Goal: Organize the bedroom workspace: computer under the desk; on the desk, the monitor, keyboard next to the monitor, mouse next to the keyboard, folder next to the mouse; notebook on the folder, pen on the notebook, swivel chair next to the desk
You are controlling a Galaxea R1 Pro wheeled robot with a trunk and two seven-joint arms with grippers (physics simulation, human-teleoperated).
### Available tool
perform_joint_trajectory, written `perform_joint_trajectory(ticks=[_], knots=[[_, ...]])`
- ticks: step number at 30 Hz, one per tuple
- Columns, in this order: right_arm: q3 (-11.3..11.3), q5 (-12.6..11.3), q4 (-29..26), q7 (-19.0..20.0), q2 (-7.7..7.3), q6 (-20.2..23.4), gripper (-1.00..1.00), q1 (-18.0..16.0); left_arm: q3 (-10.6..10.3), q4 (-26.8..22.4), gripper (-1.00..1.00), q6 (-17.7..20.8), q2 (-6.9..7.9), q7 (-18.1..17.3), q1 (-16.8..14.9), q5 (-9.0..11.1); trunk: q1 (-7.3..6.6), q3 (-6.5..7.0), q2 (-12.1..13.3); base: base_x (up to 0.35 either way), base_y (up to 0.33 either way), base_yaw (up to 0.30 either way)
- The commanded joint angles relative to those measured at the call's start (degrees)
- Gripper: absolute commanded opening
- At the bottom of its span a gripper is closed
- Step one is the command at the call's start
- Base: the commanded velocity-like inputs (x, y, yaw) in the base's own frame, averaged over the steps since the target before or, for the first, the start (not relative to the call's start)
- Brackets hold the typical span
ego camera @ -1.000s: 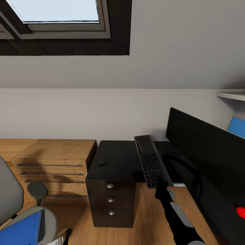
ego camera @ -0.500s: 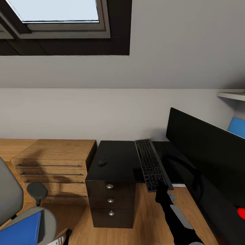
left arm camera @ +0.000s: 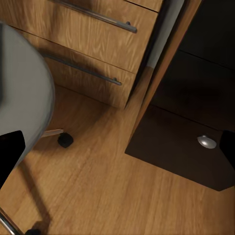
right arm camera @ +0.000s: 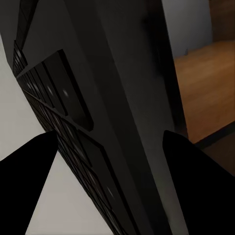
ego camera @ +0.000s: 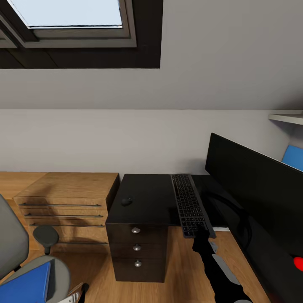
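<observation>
The long dark grey keyboard (ego camera: pixel 188 204) lies lengthwise over the black desk (ego camera: pixel 145 198), beside the monitor (ego camera: pixel 256 185), its near end past the desk's front edge. My right gripper (ego camera: pixel 201 232) is shut on that near end; in the right wrist view the keyboard (right arm camera: pixel 73 122) fills the space between the fingers (right arm camera: pixel 24 186). The small black mouse (ego camera: pixel 126 201) sits on the desk's left part. The blue folder (ego camera: pixel 27 284) lies on the swivel chair (ego camera: pixel 14 248) at lower left. My left gripper (left arm camera: pixel 120 149) hangs open over the floor. Notebook, pen and computer are out of view.
A light wooden dresser (ego camera: pixel 67 198) stands left of the desk's drawer unit (ego camera: pixel 136 248). The left wrist view has a drawer knob (left arm camera: pixel 207 142), the dresser's drawers (left arm camera: pixel 93 54), the chair's seat edge (left arm camera: pixel 19 98) and a castor (left arm camera: pixel 65 140). Wooden floor (ego camera: pixel 181 269) lies under the desk.
The keyboard has come down toward the desk top, shifted slightly right toward the monitor and straightened. My right gripper moved with it. The rest has stayed put.
</observation>
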Motion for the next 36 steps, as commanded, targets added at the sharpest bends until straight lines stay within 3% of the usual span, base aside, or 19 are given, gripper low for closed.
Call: perform_joint_trajectory(ticks=[1, 8, 36], knots=[[-0.06, -0.74, 0.03, 0.29, 0.06, -0.31, -1.00, -0.04, -0.40, 0.07, 1.00, -0.14, 0.01, -0.32, -0.04, 0.62, 0.00, -0.07, -0.04, 0.000, 0.000, 0.000], [0.06, -0.91, 0.09, 0.25, 0.24, -2.18, -1.00, -0.04, -0.42, 0.07, 1.00, -0.12, 0.01, -0.32, -0.04, 0.62, 0.00, -0.07, -0.04, 0.000, 0.000, 0.000], [0.29, -1.01, 0.10, 0.69, 0.60, -2.39, -1.00, -0.04, -0.41, 0.07, 1.00, -0.12, 0.01, -0.32, -0.04, 0.62, 0.00, -0.76, -0.04, 0.012, 0.000, -0.017]])
